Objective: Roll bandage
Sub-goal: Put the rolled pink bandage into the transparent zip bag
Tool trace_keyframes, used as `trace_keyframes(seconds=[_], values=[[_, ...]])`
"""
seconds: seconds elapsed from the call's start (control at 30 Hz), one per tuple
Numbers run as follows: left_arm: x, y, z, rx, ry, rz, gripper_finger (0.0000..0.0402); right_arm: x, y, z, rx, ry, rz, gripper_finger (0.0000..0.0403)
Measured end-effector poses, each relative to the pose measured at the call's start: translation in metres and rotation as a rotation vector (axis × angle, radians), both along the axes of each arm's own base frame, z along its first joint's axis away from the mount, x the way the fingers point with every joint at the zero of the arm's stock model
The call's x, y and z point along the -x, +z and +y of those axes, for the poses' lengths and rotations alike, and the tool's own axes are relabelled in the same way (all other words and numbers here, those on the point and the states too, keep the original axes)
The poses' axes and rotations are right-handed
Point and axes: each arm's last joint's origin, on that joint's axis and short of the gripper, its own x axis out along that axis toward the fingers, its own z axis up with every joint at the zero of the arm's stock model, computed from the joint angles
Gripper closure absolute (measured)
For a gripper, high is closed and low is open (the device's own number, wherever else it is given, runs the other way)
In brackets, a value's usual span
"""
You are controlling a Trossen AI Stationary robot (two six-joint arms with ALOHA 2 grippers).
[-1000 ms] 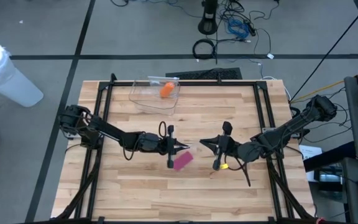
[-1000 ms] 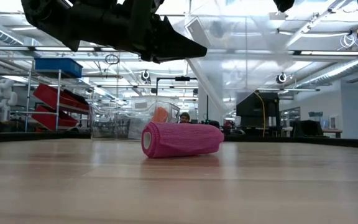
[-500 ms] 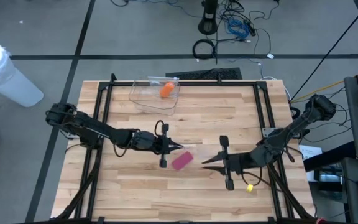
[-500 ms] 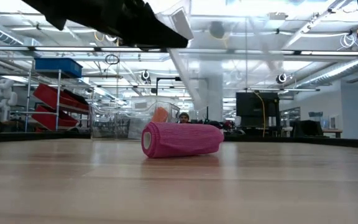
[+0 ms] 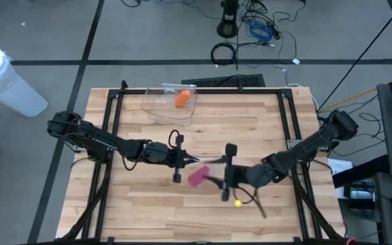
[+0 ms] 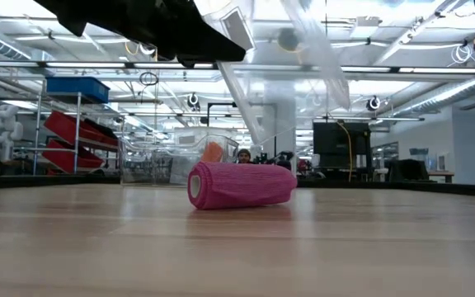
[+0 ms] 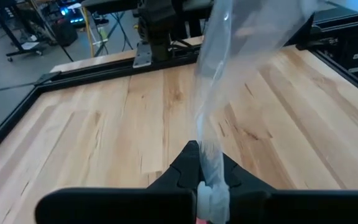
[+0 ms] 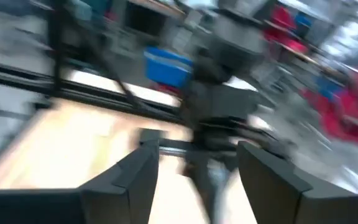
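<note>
A pink bandage roll (image 5: pixel 199 177) (image 6: pixel 242 185) lies on its side on the wooden table, near the middle. Just beyond it and higher up, my left gripper (image 5: pixel 190 158) (image 6: pixel 213 41) points toward the table's right, shut on a strip of clear plastic film (image 7: pixel 229 68) (image 6: pixel 313 49). The film stretches away from the fingers, above the roll. My right gripper (image 5: pixel 214 180) (image 8: pixel 194 152) is open beside the roll's right end, pointing left, with nothing between its fingers. Its picture is blurred by motion. My left gripper pinches the bunched end of the clear film (image 7: pixel 211 186) between its two fingertips. The fingers lie about level and point toward the table's right. The film runs on from them, widening, and is lifted clear of the table and the roll.
A clear plastic box (image 5: pixel 171 102) with an orange thing (image 5: pixel 182 98) in it stands at the table's far side. A black frame (image 5: pixel 107 122) runs along the table's edges. Bare wood lies toward the near edge. A small yellow piece (image 5: pixel 237 202) shows by the right arm.
My right gripper has swung toward the near edge, then leftward to the roll's right end, and its fingers have parted. My left gripper has risen a little and drawn back slightly toward the left, still shut on the film. The roll has not moved.
</note>
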Motion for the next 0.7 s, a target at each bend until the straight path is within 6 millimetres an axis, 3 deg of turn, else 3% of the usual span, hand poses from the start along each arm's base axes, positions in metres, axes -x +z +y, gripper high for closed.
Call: trace_keyframes(seconds=[0.1, 0.23, 0.53, 0.7], values=[[0.0, 0.0, 0.0, 0.04, 0.016, 0.001, 0.0398, -0.007, 0.002, -0.002, -0.019, -0.093, 0.048, 0.0197], [0.0, 0.0, 0.003, 0.11, 0.089, -0.002, 0.0398, -0.01, 0.001, 0.006, -0.047, -0.087, 0.052, 0.0211], [-0.001, -0.001, 0.01, 0.303, 0.249, -0.018, 0.0397, 0.016, 0.004, 0.048, 0.178, -0.065, 0.046, 0.0262], [-0.002, 0.001, 0.013, 0.479, 0.326, -0.055, 0.0397, 0.015, -0.026, 0.06, 0.175, -0.065, 0.154, 0.0268]])
